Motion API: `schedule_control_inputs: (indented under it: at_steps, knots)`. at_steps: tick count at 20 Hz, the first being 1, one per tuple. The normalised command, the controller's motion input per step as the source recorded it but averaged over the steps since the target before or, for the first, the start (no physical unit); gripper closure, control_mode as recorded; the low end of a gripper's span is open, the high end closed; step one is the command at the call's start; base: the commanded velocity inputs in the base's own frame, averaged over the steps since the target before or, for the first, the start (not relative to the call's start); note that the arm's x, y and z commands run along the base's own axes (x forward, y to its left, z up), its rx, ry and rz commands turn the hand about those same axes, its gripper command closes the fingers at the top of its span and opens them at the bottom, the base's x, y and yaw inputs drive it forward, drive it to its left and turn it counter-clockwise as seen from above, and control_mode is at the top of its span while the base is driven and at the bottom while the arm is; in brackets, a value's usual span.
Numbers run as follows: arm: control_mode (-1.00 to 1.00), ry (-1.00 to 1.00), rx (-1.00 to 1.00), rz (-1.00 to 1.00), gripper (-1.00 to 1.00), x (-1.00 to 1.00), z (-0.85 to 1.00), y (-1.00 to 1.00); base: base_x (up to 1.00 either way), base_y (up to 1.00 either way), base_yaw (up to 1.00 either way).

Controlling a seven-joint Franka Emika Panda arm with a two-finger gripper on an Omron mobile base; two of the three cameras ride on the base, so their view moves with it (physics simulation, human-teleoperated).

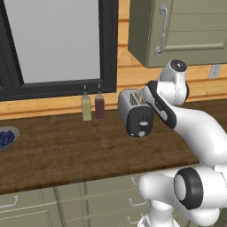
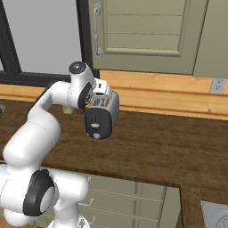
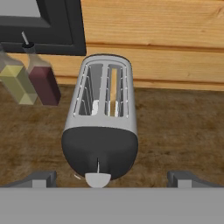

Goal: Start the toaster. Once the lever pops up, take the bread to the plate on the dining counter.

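The silver-grey toaster (image 1: 133, 111) (image 2: 103, 116) (image 3: 104, 127) stands on the wood worktop (image 1: 66, 150), its black end panel facing me. The bread (image 3: 113, 89) stands in its right slot, a pale tan slice sunk between the wires. The lever (image 3: 97, 179) is a pale knob low on the black panel, below a thin vertical slot. My gripper (image 3: 113, 179) hovers above the toaster's near end, open, with its two dark fingertips (image 3: 43, 178) wide apart on either side and holding nothing. The plate and the dining counter are out of view.
Two bottles, one yellow-green (image 1: 86, 106) (image 3: 17, 81) and one dark red (image 1: 99, 105) (image 3: 43, 81), stand left of the toaster by the window frame. A bowl of blue berries (image 1: 5, 137) sits at the far left. A wall cabinet (image 1: 177, 31) hangs above.
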Motion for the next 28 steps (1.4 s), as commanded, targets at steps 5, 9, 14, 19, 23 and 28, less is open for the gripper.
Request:
schedule_control_inputs:
  at_steps: [5, 9, 14, 19, 23, 28]
  knots:
    - [-1.0, 0.0, 0.0, 0.0, -1.0, 0.0, 0.0, 0.0, 0.0, 0.0, 0.0]
    - [-1.0, 0.0, 0.0, 0.0, -1.0, 0.0, 0.0, 0.0, 0.0, 0.0, 0.0]
    - [-1.0, 0.0, 0.0, 0.0, -1.0, 0.0, 0.0, 0.0, 0.0, 0.0, 0.0]
    - [-1.0, 0.0, 0.0, 0.0, -1.0, 0.0, 0.0, 0.0, 0.0, 0.0, 0.0]
    - [-1.0, 0.0, 0.0, 0.0, -1.0, 0.0, 0.0, 0.0, 0.0, 0.0, 0.0]
    - [-1.0, 0.0, 0.0, 0.0, -1.0, 0.0, 0.0, 0.0, 0.0, 0.0, 0.0]
